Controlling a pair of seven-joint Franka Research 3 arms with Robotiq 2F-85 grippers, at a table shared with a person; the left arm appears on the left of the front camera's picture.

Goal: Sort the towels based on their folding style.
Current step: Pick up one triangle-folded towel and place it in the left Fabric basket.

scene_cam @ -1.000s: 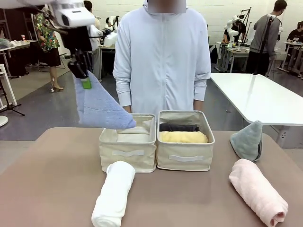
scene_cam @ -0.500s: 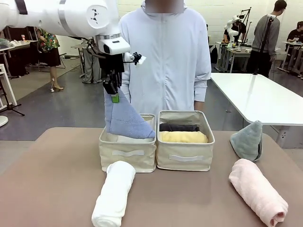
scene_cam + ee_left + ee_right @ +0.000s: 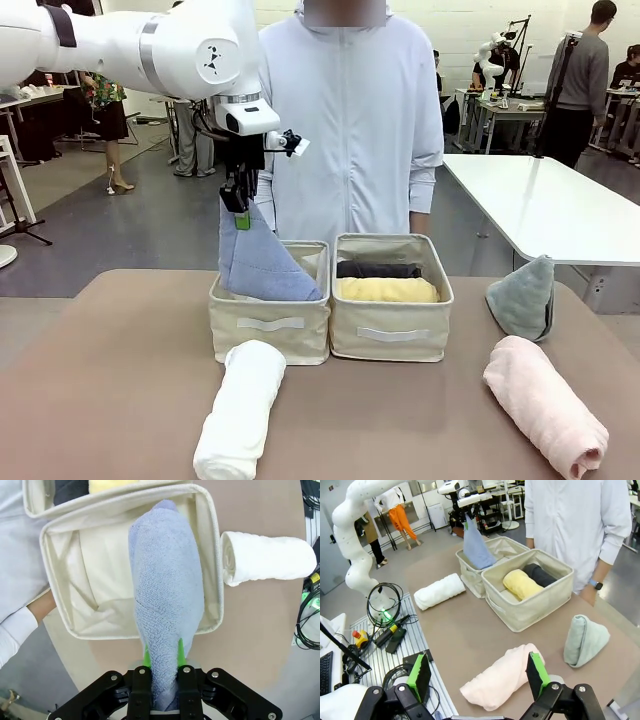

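Worktop: brown worktop (image 3: 120, 400) with rounded corners; two cream fabric baskets sit side by side at its middle, touching.
Room: a large hall with a grey floor, a white table (image 3: 560, 205) off to the right and other people farther back; a person in a pale top (image 3: 345, 130) stands at the far edge, just behind the baskets.
Lavender-blue towel (image 3: 262, 265): terry, cone-folded, pinched at its narrow tip and hanging wide end down into the left basket (image 3: 268, 325); whether it touches the basket's floor cannot be told.
Left pincer (image 3: 240, 205): pointing down over the left basket, green pads closed tight on the cone's tip.
Right basket (image 3: 390, 335): holds a yellow rolled towel (image 3: 388, 290) in front and a dark grey rolled towel (image 3: 378, 269) behind it, lying side by side.
White rolled towel (image 3: 240, 410): on the worktop in front of the left basket.
Grey-green cone towel (image 3: 523, 298): stands upright at the right, apart from the baskets.
Pink rolled towel (image 3: 545, 400): lies near the cone, closer to the robot.
Right pincer (image 3: 479, 672): spread wide and empty, held back on the robot's side of the pink roll.
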